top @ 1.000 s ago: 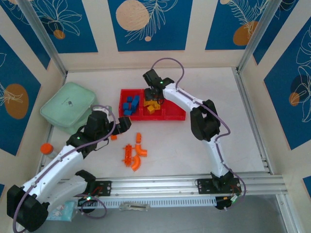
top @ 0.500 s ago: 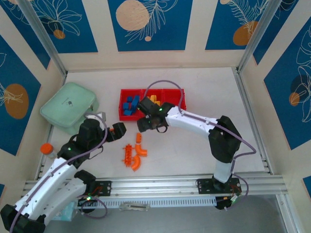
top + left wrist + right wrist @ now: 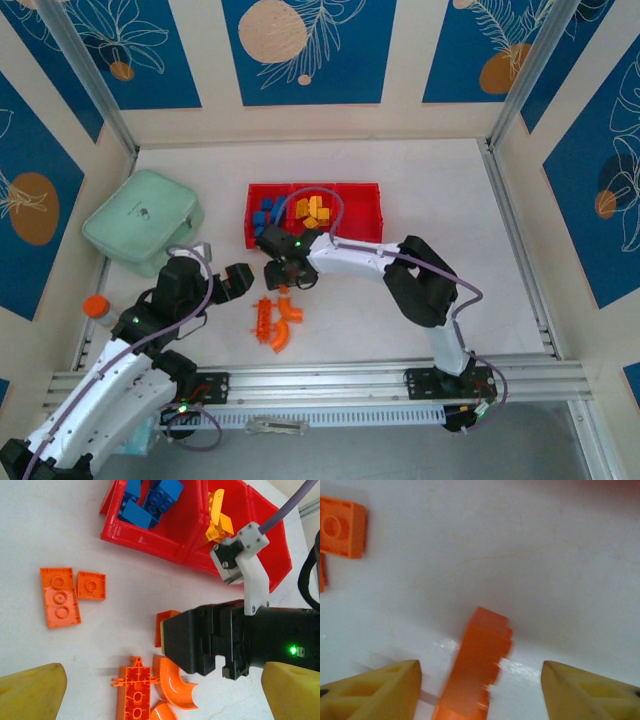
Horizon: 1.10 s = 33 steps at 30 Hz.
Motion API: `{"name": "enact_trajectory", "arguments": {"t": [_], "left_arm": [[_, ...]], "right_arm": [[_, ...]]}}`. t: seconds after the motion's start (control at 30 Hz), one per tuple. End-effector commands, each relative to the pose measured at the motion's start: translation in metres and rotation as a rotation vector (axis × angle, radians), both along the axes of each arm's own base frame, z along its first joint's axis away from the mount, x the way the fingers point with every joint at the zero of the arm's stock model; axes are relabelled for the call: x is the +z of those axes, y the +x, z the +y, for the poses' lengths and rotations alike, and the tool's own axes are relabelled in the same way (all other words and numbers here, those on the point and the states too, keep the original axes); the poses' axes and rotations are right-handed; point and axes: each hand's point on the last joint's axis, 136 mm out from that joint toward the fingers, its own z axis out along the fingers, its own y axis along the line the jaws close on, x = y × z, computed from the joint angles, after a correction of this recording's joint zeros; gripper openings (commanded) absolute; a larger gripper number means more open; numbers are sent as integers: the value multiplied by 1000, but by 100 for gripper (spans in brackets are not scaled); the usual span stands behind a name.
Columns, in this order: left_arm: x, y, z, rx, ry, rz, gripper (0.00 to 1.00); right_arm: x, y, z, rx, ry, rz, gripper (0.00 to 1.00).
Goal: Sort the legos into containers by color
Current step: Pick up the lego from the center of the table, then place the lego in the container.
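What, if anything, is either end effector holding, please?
Nothing: the right end effector straddles an orange brick without gripping it; the left end effector is open and empty.

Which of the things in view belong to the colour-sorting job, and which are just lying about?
Part of the job:
- red tray
- blue legos in its left compartment
- yellow legos in its middle compartment
- loose orange legos on the table

Just lying about:
- mint-green case
- orange-capped item at the left edge
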Motion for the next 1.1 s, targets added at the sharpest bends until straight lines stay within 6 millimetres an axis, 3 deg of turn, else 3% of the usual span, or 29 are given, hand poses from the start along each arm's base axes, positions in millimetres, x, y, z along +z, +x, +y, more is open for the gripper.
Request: {"name": "enact_trajectory", "arguments": {"t": [0.0,0.3,0.43,0.57,0.77,1.07], "left_arm": [[-6,1,6,28,15,12,99],[-9,2,4,23,9,15,99],[-7,3,3,20,5,13,99],[2,4,-1,3,-6,2,99],[10,10,-14,-40,-43,-9,99],[19,25,-54,-156,-79,-48,99]], "right_arm": [[-12,0,5,-7,-25,17,56],[-22,-2,3,1,-51,28,37],[-7,1,2,15,-34,-4,27],[19,5,-10,16,-18,-61,23],[65,24,-57,-57,-13,-152,22],[93,75,-163,-228,-43,-218,22]]}}
